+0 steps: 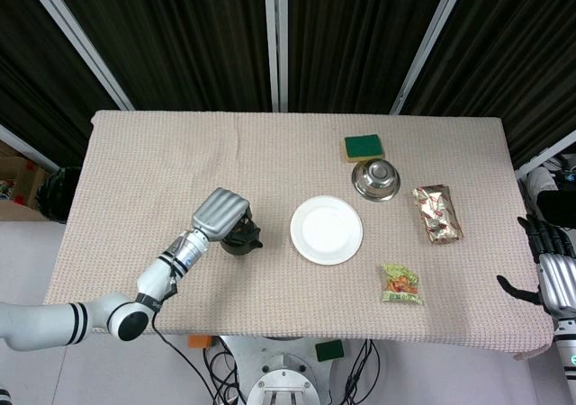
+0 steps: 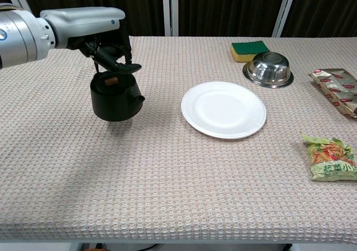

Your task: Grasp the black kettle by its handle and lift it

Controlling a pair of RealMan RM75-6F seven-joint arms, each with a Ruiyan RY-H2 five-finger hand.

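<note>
The black kettle hangs just above the tablecloth at the left, its shadow showing beneath it. My left hand is over it, fingers curled around the raised wire handle. In the head view the left hand covers most of the kettle, left of the white plate. The right hand is off the table's right edge, fingers spread and holding nothing.
A white plate lies right of the kettle. A steel bowl and a green sponge are at the back right. A foil snack bag and a green noodle packet lie at the right.
</note>
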